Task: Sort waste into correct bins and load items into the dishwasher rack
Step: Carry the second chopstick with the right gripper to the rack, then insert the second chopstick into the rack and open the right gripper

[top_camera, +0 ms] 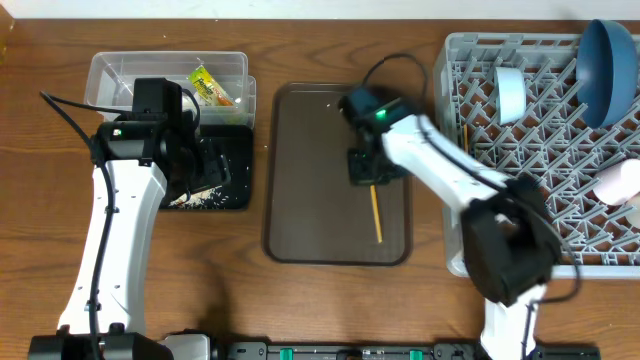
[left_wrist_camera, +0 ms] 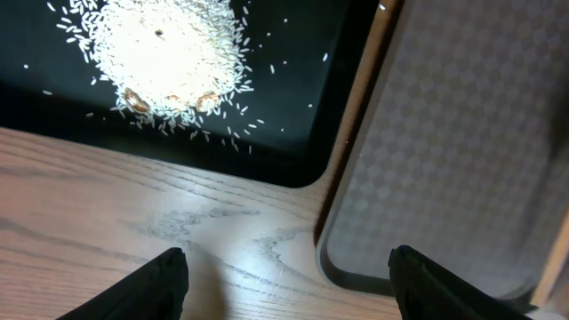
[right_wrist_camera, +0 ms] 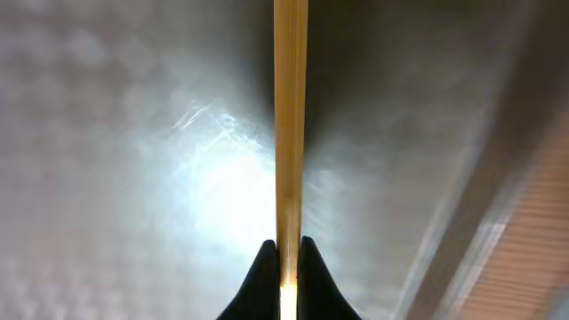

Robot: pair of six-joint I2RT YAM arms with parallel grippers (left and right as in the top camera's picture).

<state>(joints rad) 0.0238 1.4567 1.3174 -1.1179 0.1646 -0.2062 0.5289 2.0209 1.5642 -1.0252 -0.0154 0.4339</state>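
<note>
A wooden chopstick (right_wrist_camera: 290, 124) lies on the brown serving tray (right_wrist_camera: 107, 133), and my right gripper (right_wrist_camera: 289, 253) is shut on it. Overhead, that right gripper (top_camera: 368, 178) sits mid-tray with the chopstick (top_camera: 377, 218) pointing toward the front. My left gripper (left_wrist_camera: 286, 267) is open and empty above the black tray (left_wrist_camera: 293, 133). A pile of rice (left_wrist_camera: 169, 53) lies in the black tray. The yellow-green wrapper (top_camera: 210, 85) is in the clear tub (top_camera: 120, 70). The grey rack (top_camera: 530, 170) holds the dark-blue bowl (top_camera: 605, 70).
A pale cup (top_camera: 510, 95) and a pinkish cup (top_camera: 618, 182) also lie in the rack. My left arm (top_camera: 125, 190) hangs over the black tray (top_camera: 235, 150). The right arm (top_camera: 500, 230) crosses the rack's left edge.
</note>
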